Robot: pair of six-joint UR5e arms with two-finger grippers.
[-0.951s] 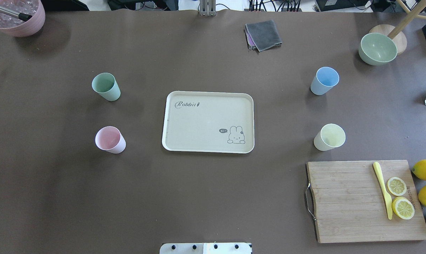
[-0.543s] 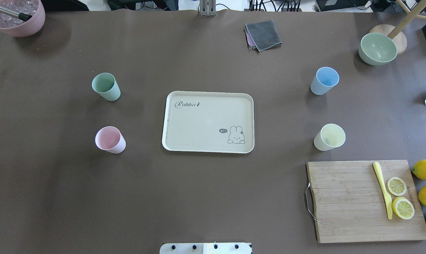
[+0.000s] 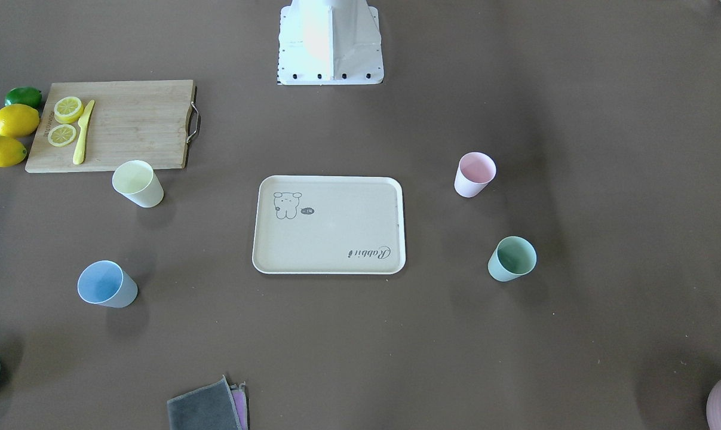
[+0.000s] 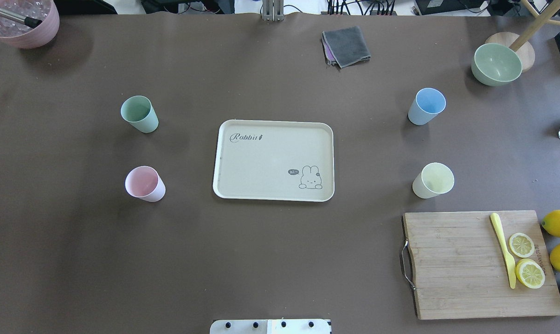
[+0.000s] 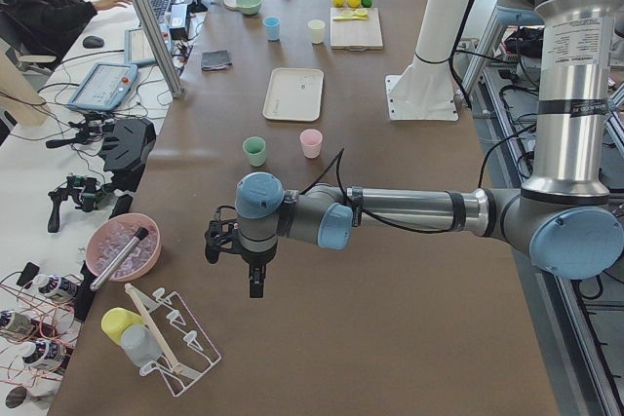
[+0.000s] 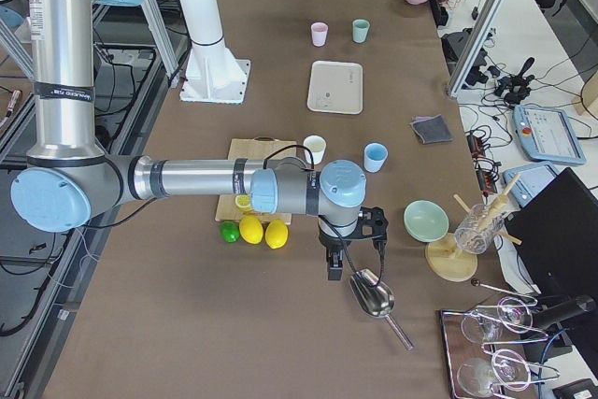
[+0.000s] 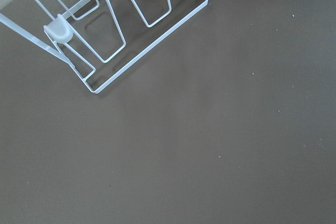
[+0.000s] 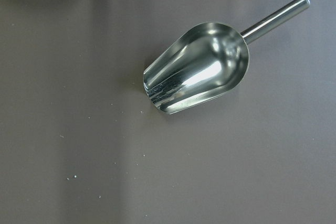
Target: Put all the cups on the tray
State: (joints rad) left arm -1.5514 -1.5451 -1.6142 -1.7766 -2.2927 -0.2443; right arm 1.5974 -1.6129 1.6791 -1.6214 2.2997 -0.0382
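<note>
Nothing on the brown table (image 4: 280,260) has shifted over the last second. The cream-beige rectangular tray with the raised white rim (image 4: 261,162) lies bare at the centre, the mint green plastic cup (image 4: 139,114) and pink plastic cup (image 4: 144,183) stand well apart from it on the robot's left, and the light blue plastic cup (image 4: 427,106) and pale yellow plastic cup (image 4: 433,180) on its right. The left pincer (image 5: 254,284) hangs near a white wire rack (image 5: 166,350) and the right pincer (image 6: 333,266) above a shiny metal scoop (image 8: 202,74); whether either is apart or together I cannot tell, and I judge the task not yet begun.
</note>
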